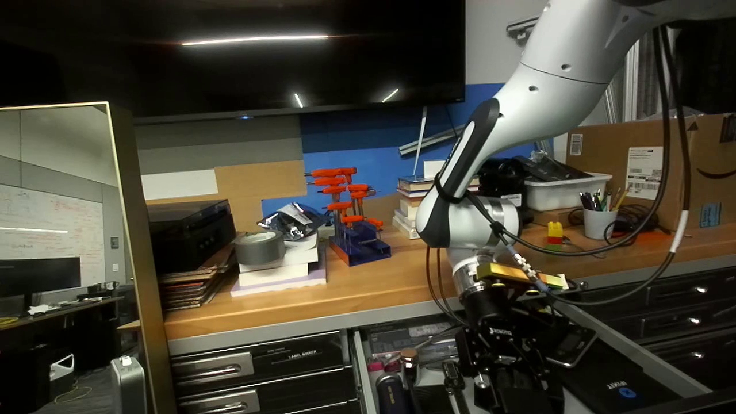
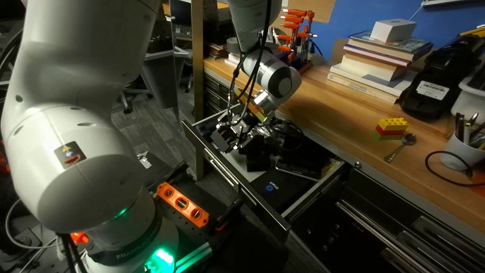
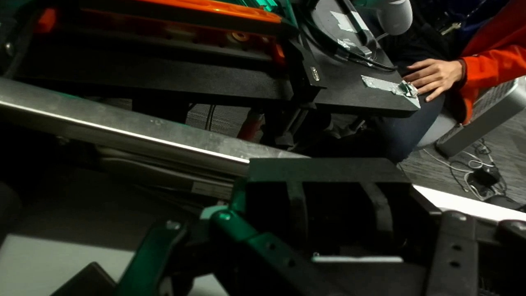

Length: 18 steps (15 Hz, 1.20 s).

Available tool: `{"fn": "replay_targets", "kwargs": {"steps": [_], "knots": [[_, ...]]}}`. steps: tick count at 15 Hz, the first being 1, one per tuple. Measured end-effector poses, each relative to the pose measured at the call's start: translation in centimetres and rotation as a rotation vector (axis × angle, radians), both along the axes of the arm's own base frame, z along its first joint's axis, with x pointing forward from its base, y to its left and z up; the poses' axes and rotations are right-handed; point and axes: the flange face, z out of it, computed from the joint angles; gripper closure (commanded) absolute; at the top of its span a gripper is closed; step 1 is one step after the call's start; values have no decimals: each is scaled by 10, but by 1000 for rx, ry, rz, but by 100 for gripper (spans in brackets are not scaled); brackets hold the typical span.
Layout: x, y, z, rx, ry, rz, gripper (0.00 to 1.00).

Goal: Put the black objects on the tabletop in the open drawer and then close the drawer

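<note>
The wide drawer stands pulled out from under the wooden tabletop; its side wall also shows in an exterior view. A black blocky item lies inside the drawer among cables, and I see no small black lumpy item on the visible tabletop. My gripper is low at the drawer, over its front part beside the black item. In the wrist view the gripper has its linkages spread, with a dark boxy shape between them. It is too dark to tell whether this is held or part of the gripper.
A black case with an iFixit label and a hammer lie in the drawer. Books, a black boxy device, a brick block and a spoon are on the tabletop. A person's hand is near the robot stand.
</note>
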Motion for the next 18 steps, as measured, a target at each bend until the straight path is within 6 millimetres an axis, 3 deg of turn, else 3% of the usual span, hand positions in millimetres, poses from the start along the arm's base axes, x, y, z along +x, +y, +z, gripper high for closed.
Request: {"fn": "replay_targets", "kwargs": {"steps": [11, 15, 18], "knots": [[13, -6, 3, -29, -44, -20, 0], [26, -30, 33, -136, -190, -90, 0], [19, -50, 61, -231, -280, -165, 0]]}}
